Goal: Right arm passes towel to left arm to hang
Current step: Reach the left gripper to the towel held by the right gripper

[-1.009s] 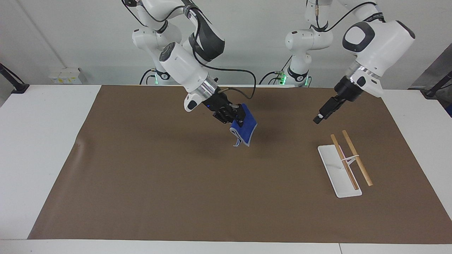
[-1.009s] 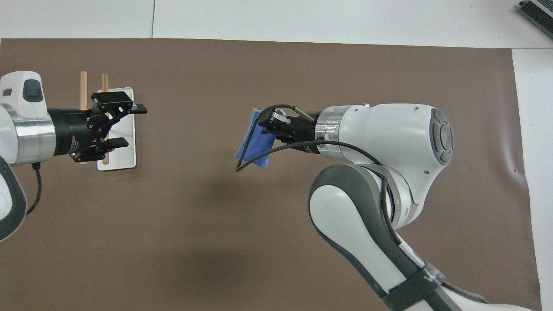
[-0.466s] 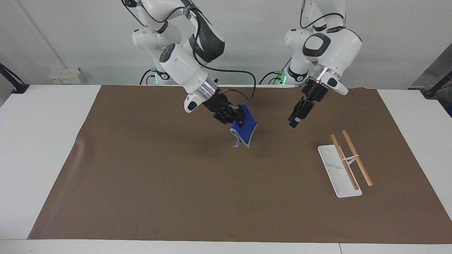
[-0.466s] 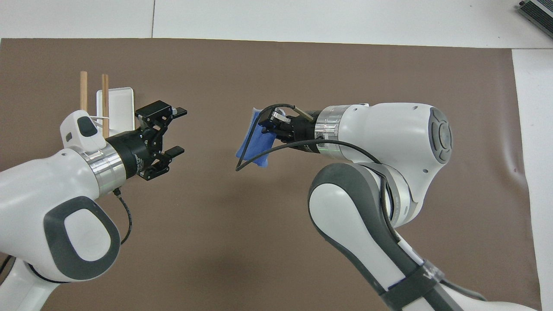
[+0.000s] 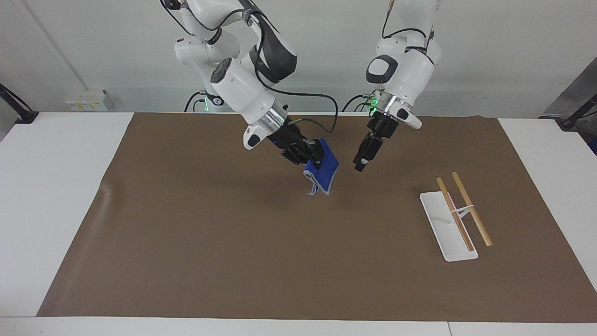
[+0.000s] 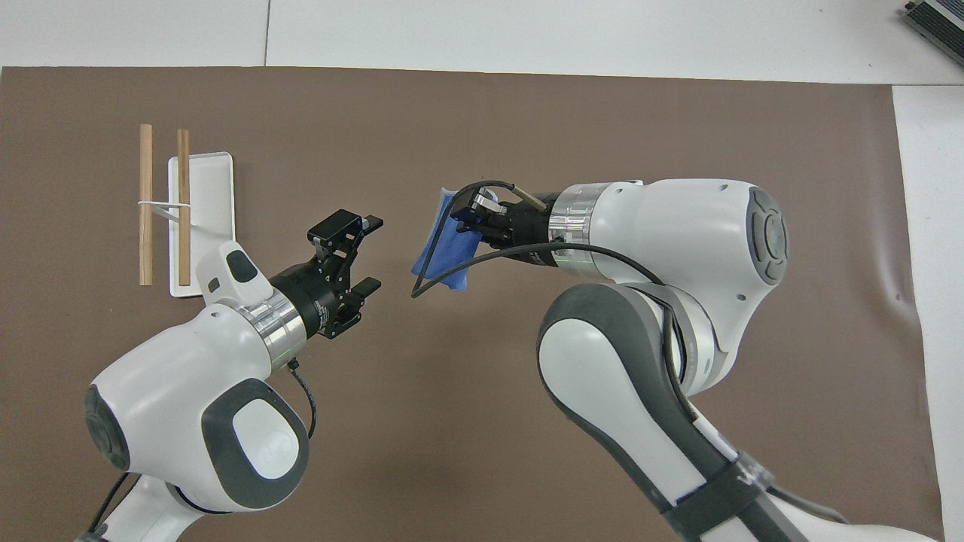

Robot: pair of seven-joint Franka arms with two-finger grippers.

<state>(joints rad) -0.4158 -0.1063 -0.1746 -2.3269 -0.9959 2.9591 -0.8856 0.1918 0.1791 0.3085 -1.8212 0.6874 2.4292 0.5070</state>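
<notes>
The blue towel (image 5: 322,169) was held pinched in the right gripper (image 5: 313,158), dangling clear of the brown mat (image 5: 210,242), presumably for handover. The left gripper (image 6: 367,252), fingers spread, was just beside it, apart. Hanging rack (image 5: 454,214) untouched.

A white rack (image 5: 445,228) with two wooden rods (image 5: 471,208) stands on the brown mat (image 5: 210,242), well apart from the open jaws, toward the left arm's end of the white table (image 5: 56,186).
</notes>
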